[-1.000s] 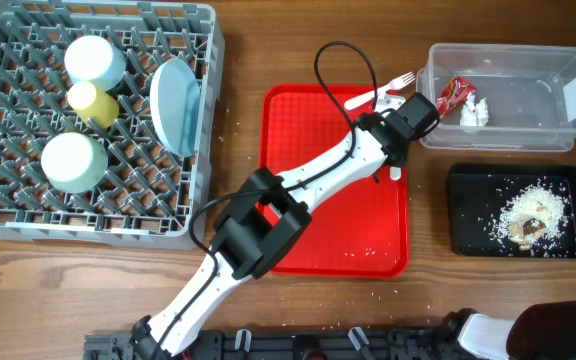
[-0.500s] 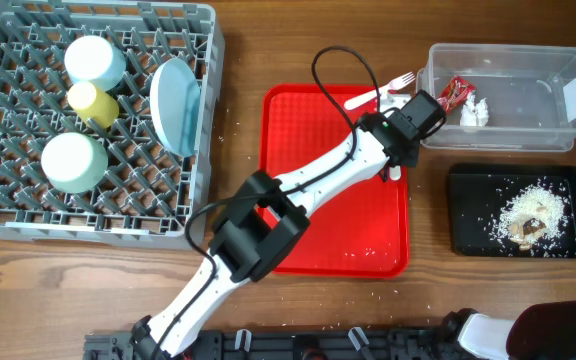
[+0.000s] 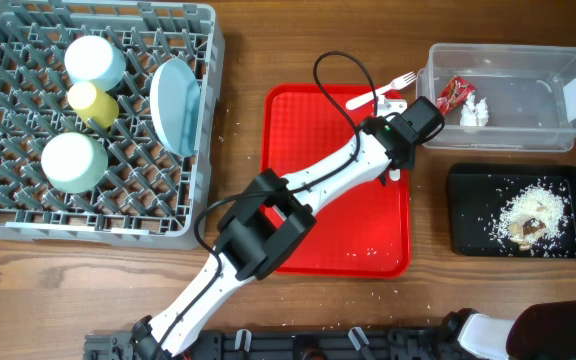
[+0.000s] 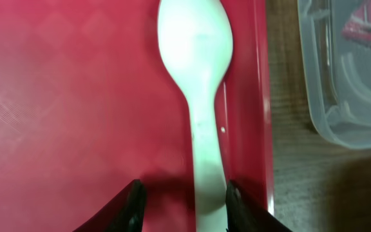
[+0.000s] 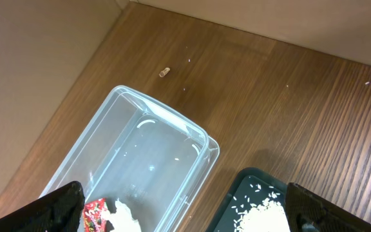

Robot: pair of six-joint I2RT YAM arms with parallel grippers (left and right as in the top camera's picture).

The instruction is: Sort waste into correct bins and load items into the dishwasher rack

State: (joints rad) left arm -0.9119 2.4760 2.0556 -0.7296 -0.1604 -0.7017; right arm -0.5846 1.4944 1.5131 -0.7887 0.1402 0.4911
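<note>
The left gripper (image 4: 182, 201), fingers apart astride the spoon (image 4: 196, 71) handle (flat on the red tray (image 4: 69, 96)), may close too high and flick it away.

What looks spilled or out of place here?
White crumbs are scattered in the black tray, with a few on the table near it. The fork hangs off the tray's corner toward the tub. Nothing looks damaged.
</note>
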